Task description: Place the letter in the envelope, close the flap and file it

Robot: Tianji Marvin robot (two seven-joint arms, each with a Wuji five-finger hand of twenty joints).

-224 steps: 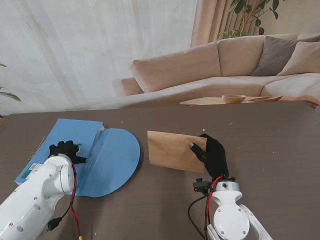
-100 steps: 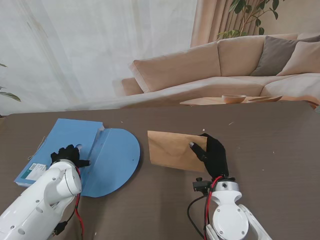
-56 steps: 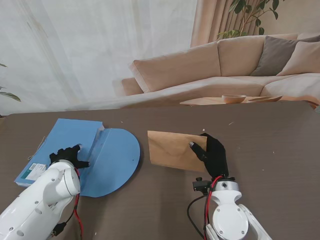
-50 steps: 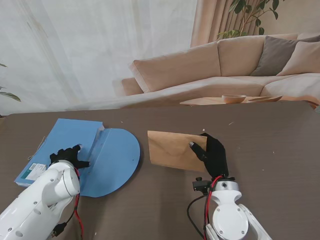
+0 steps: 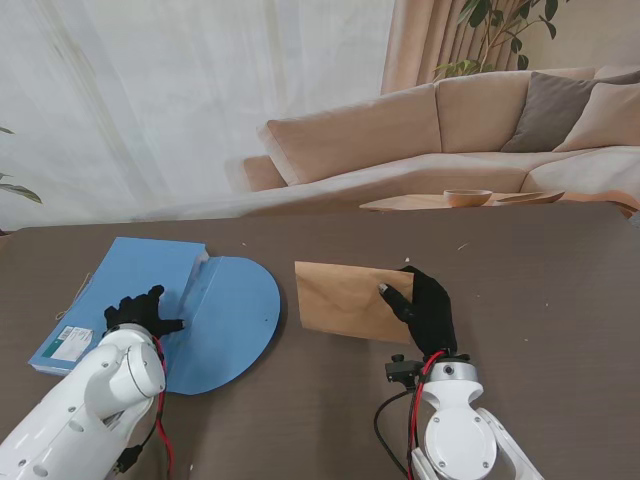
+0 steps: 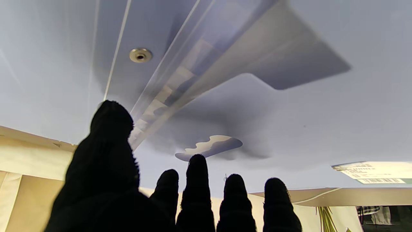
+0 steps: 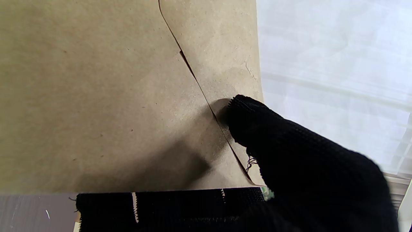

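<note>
Your right hand (image 5: 428,308) grips brown envelope (image 5: 350,300) at its right edge: thumb (image 7: 254,124) pressed on closed flap, other fingers (image 7: 167,206) running under near edge. Envelope is held up above table (image 5: 540,290), reaching left of that hand. Your left hand (image 5: 140,312) rests over blue file folder (image 5: 225,320), fingers (image 6: 197,180) spread, clamped on nothing; contact with folder probably light, hard to tell. White label (image 5: 72,343) sits just left of left hand. Letter not visible.
</note>
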